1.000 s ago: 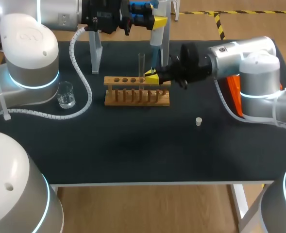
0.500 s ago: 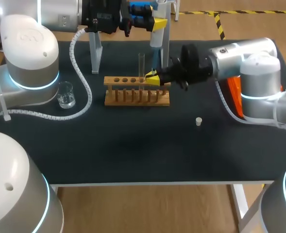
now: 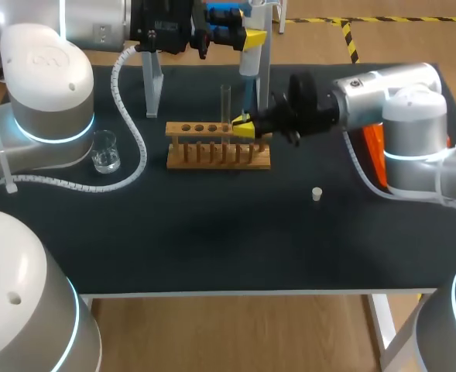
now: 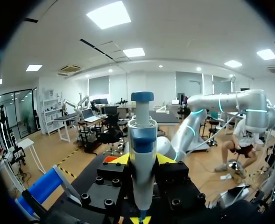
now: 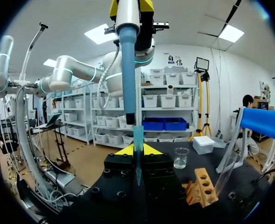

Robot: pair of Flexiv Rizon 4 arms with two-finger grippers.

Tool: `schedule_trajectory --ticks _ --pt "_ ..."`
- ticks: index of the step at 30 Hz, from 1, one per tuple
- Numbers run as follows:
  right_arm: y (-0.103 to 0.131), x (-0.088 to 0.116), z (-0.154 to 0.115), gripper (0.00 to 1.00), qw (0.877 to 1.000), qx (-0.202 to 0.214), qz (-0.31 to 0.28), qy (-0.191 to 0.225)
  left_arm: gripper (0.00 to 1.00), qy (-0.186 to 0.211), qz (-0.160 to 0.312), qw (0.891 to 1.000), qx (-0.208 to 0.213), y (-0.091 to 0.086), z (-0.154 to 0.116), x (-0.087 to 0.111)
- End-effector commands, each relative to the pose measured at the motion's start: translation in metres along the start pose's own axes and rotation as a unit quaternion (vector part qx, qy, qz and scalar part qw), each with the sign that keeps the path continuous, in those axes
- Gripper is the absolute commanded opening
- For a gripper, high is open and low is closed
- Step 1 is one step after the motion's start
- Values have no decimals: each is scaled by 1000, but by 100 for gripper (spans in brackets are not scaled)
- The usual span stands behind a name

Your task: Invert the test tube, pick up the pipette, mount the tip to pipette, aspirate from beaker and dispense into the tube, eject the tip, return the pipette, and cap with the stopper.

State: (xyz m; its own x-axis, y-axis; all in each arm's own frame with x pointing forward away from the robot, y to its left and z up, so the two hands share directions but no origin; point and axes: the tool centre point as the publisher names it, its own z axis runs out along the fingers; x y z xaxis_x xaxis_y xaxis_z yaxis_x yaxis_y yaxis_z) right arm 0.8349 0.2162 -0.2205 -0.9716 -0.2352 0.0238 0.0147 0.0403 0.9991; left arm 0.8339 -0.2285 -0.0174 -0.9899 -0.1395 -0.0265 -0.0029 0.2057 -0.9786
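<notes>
My left gripper is shut on the blue-and-white pipette and holds it upright over the back of the table; in the left wrist view the pipette stands between the yellow fingers. My right gripper sits just under it, shut on a thin blue tip that points up at the pipette shaft. Whether tip and shaft touch I cannot tell. A clear test tube stands upright in the wooden rack, beside the right gripper. The glass beaker is at the left, and the small white stopper lies at the right.
A grey-white stand rises behind the rack. An orange object lies partly hidden behind my right arm. A white coiled cable loops across the table's left side. The dark tabletop runs to the front edge.
My right gripper has stayed almost in place with the tip in it. The left arm has kept still.
</notes>
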Motion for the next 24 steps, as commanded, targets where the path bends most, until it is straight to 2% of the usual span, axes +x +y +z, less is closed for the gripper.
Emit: schedule_trajectory --ticks 1,11,24 --pt "7 1 -1 0 1000 -2 -5 -1 0 0 0 1000 1 0 1 0" --pt "14 2 -2 0 1000 -14 -9 0 0 0 0 1000 1 0 1 0" --pt "-17 17 -9 0 1000 -12 13 -7 0 0 0 1000 1 0 1 0"
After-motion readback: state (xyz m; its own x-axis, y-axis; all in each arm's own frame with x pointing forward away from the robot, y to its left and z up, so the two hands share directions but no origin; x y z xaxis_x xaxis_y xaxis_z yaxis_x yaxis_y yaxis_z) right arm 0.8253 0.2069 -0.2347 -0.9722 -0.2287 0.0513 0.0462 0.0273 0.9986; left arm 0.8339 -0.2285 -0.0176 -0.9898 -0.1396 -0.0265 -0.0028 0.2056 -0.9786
